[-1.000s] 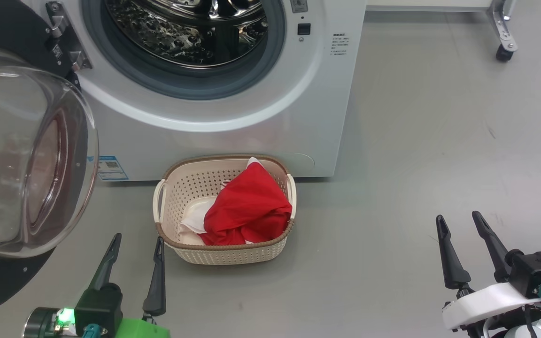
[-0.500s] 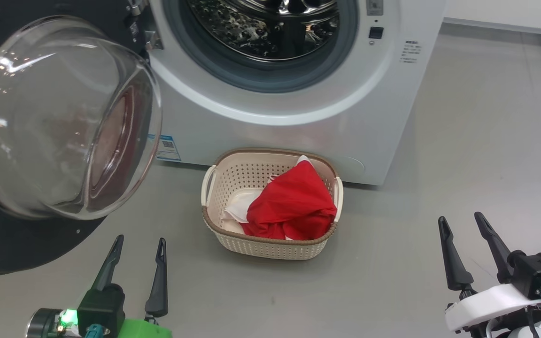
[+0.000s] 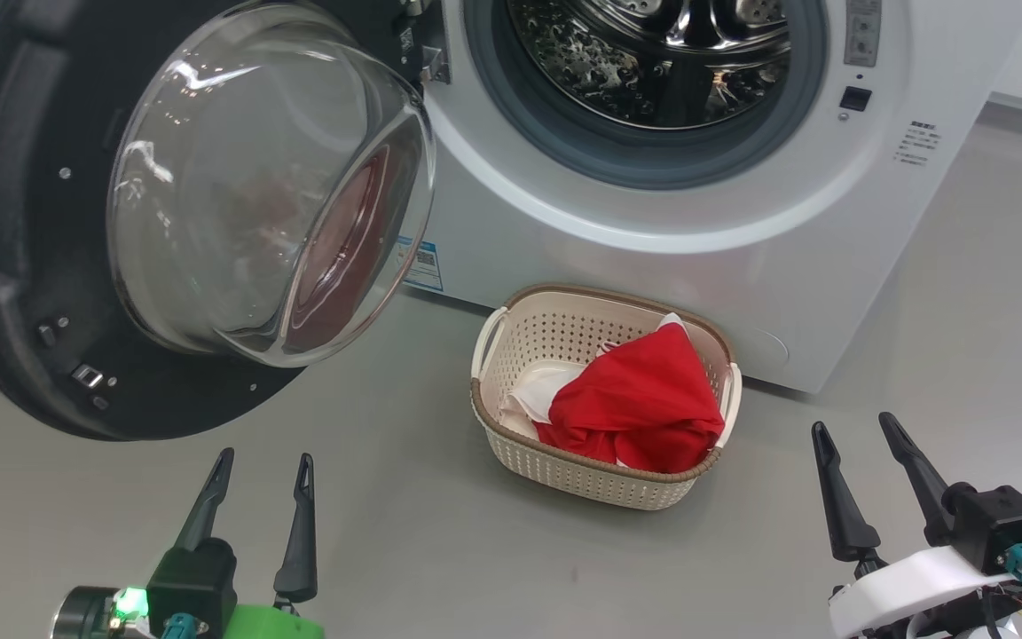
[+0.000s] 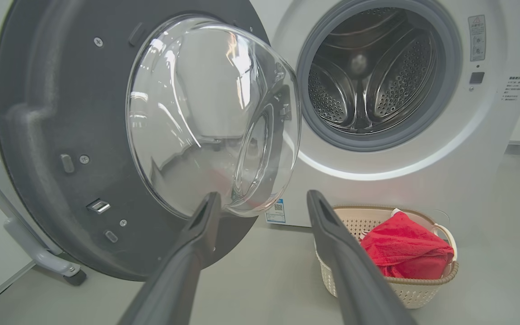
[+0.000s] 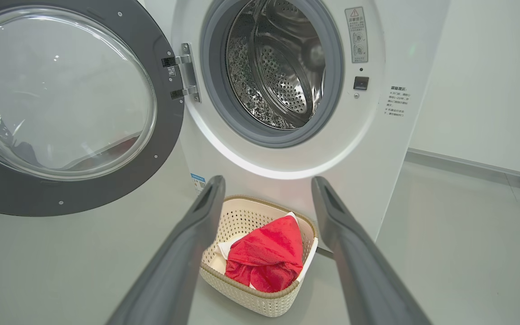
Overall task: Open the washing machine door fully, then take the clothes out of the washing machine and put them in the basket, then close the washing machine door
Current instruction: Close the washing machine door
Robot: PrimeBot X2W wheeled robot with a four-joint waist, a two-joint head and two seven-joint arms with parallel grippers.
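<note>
10 o'clock: door (image 3: pixel 209 213) stands open. 7 o'clock: my left claw (image 3: pixel 264 457), spread apart, empty. 12 o'clock: washing machine (image 3: pixel 564 257). Centre: basket (image 3: pixel 564 470) on floor (image 3: pixel 475 568) just before it, red clothes (image 3: pixel 644 408) inside. 5 o'clock: my right claw (image 3: pixel 852 423), spread apart, empty.

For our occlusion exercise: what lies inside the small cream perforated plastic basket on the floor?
Seen: soft bright red fabric filling most of the cream perforated basket, white cloth beside it. Hidden: whatever lies beneath the fabric.
</note>
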